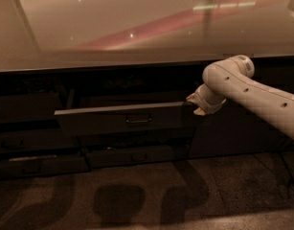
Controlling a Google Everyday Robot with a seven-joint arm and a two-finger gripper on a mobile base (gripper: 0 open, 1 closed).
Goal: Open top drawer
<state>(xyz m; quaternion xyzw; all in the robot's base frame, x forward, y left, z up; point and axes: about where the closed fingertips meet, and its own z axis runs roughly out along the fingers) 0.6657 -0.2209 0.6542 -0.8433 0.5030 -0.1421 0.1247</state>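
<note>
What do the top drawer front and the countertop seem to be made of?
Top drawer: dark grey flat panel, matte, likely painted or laminated board; only its top edge catches light. Countertop: pale, glossy, perhaps polished stone or laminate; it mirrors lights. The gripper sits at the drawer's right end, on a smooth off-white, plastic-looking arm.

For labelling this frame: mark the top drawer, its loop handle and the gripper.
top drawer (89, 121): camera view, left part of its pulled-out front panel.
loop handle (138, 120): camera view, middle of the loop.
gripper (196, 105): camera view, its tip at the drawer front's right end.
</note>
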